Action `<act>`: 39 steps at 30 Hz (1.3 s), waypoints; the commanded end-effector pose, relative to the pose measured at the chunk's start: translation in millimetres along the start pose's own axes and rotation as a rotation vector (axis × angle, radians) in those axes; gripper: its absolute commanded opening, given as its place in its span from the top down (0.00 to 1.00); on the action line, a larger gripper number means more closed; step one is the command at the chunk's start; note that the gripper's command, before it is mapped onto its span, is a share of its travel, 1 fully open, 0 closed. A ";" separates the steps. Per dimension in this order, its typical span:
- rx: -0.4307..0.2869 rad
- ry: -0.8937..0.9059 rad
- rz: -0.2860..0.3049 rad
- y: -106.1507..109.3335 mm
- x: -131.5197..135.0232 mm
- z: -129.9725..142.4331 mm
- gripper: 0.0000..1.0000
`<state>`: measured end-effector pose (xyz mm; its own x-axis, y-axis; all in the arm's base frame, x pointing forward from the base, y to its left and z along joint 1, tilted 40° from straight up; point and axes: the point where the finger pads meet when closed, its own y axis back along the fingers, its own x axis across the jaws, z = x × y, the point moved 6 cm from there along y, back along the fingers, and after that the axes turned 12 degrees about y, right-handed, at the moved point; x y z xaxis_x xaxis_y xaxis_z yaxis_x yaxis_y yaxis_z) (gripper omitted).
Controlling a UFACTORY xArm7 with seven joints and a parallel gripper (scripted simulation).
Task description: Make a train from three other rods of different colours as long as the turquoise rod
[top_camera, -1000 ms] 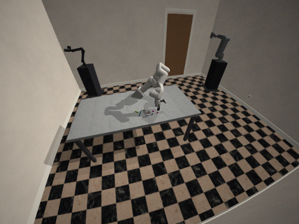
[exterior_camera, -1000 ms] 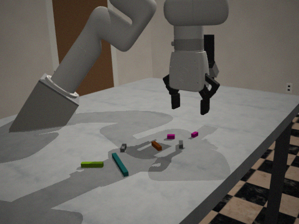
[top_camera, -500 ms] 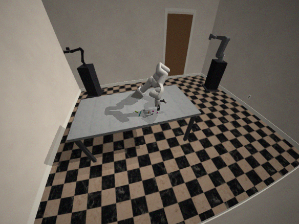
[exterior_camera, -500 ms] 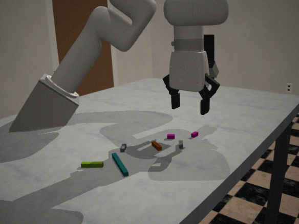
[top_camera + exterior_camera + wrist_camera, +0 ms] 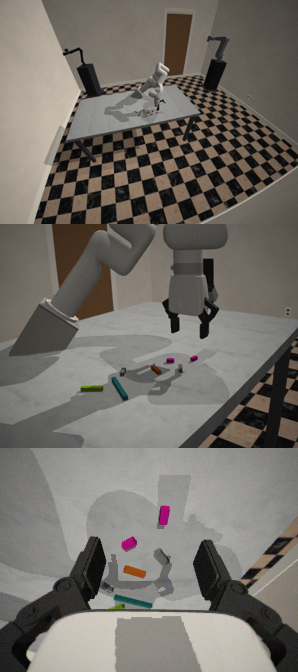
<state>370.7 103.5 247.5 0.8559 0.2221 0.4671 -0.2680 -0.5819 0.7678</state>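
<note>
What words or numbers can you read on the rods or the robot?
None: no words, numbers or signs show anywhere. The rods, such as the turquoise rod and the orange rod, are plain colour, and the open gripper and the table bear no label.

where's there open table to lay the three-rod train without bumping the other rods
Roomiest: the grey table surface in front of the long turquoise rod and lime rod, toward the near edge. Also bare: the far side behind the open gripper. Crowded: the cluster of the orange rod, two magenta rods and two small grey rods.
</note>
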 end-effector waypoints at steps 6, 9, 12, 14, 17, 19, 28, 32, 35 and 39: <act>-0.002 -0.001 0.002 0.8 0.6 0.7 0.00; -0.002 -0.001 0.002 0.8 0.6 0.7 0.00; -0.002 -0.001 0.002 0.8 0.6 0.7 0.00; -0.002 -0.001 0.002 0.8 0.6 0.7 0.00; -0.002 0.001 0.002 0.8 0.3 1.0 0.00; -0.002 0.001 0.002 0.8 0.3 1.0 0.00; -0.006 0.179 -0.006 0.8 -29.9 21.1 0.00; -0.006 0.337 -0.009 0.9 -57.4 34.9 0.00; -0.006 0.402 -0.010 1.0 -68.8 39.4 0.00; -0.004 0.531 -0.008 1.0 -91.3 46.2 0.00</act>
<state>329.5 59.8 200.1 0.6352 0.5394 0.5528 -0.2250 -0.5555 0.8005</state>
